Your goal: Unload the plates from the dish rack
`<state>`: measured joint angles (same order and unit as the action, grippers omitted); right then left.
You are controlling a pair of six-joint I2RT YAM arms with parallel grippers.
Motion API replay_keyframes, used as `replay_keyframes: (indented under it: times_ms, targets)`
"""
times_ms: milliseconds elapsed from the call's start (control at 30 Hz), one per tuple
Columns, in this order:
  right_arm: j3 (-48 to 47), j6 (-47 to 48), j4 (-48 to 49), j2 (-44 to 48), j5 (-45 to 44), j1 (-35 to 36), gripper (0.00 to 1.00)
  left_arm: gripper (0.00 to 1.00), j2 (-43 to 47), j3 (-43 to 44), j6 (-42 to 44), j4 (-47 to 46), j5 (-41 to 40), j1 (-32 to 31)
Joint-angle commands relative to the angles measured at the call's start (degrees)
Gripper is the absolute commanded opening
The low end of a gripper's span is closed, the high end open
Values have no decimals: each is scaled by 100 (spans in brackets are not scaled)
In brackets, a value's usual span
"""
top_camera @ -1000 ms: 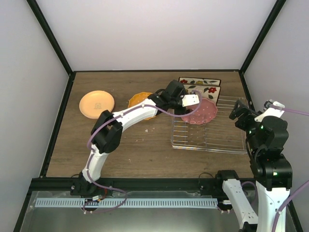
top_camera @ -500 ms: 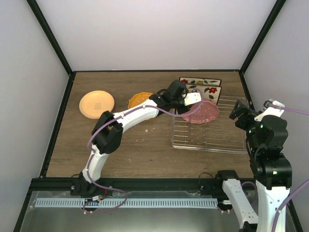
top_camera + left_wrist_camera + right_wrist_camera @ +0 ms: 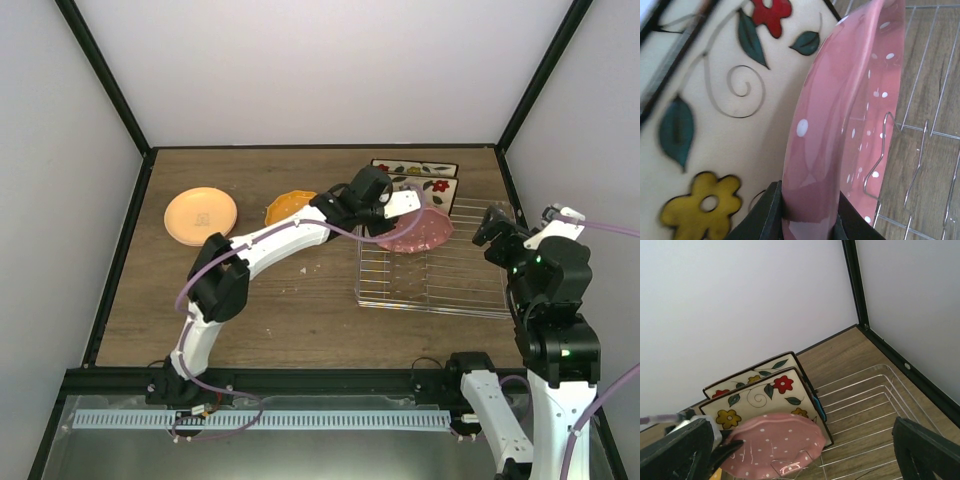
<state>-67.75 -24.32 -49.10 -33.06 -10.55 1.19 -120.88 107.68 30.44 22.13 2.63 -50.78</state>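
Progress: left gripper (image 3: 809,215), jaws clamping the dotted pink plate (image 3: 840,115), has raised it slightly from the dish rack (image 3: 440,285) near the bench's far-right corner; right gripper (image 3: 492,224) jaws gape.

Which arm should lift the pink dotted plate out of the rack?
Left. On the left arm the jaws are shut on the rim of the pink dotted plate, tilted over the dish rack. On the right arm the jaws stand open and empty, off by the rack's right edge.

Left arm (image 3: 280,236): extended forward and to the right.
Left gripper (image 3: 807,220): clamped on dotted pink plate (image 3: 840,125) rim.
Right arm (image 3: 550,290): folded upright.
Right gripper (image 3: 800,450): raised, jaws spread wide.
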Motion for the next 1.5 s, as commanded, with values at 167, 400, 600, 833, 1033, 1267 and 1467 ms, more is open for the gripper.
replay_keyframes:
  times_ms: [167, 400, 600, 833, 1033, 1267, 1467]
  targets:
    - [203, -127, 399, -40, 240, -31, 100, 4, 1242, 487, -554, -656, -378, 7]
    - [274, -153, 419, -30, 290, -31, 100, 4, 1778, 490, -567, -868, -783, 42]
    - [314, -167, 428, -42, 361, -31, 100, 4, 2476, 558, -1024, -1366, -1239, 361]
    - [464, -231, 550, -63, 507, -31, 100, 4, 2913, 862, -2864, -1231, -1231, 2276]
    - [496, -262, 690, -181, 696, -31, 100, 4, 2710, -227, -5271, -431, 295, 4230]
    - [402, -279, 580, -151, 694, -31, 100, 4, 2526, -2558, -6760, -1138, 2015, 4979]
    - [315, -308, 374, -49, 589, -31, 100, 4, 2260, -3192, -7295, -1616, 2568, 4637]
